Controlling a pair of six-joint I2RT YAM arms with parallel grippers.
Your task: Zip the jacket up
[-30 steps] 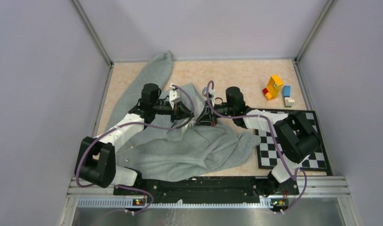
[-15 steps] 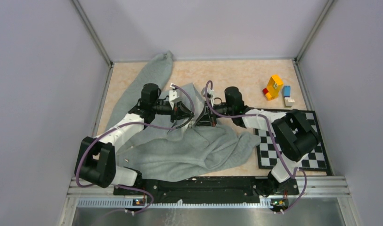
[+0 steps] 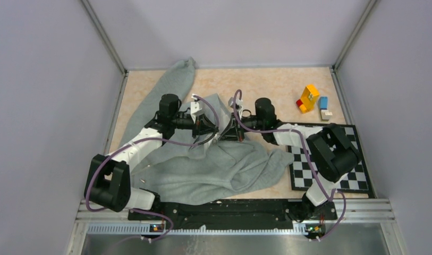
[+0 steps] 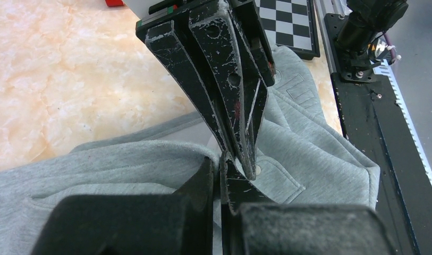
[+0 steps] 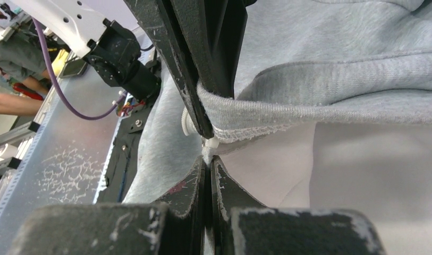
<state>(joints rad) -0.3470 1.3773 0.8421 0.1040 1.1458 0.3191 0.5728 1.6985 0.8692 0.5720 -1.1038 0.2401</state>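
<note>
Right gripper [image 5: 209, 162] leftward; jacket [image 3: 213, 170] zipper indistinct.

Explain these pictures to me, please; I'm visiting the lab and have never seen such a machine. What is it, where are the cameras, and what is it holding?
These are two robot arms bolted at the table's near edge, each ending in a two-finger gripper. The wide picture comes from a camera above and behind them. The two close-ups come from cameras on the wrists. On the table lie a grey jacket, a checkerboard and some coloured blocks. The left gripper and right gripper meet mid-table, both shut, each pinching the jacket's edge.
</note>
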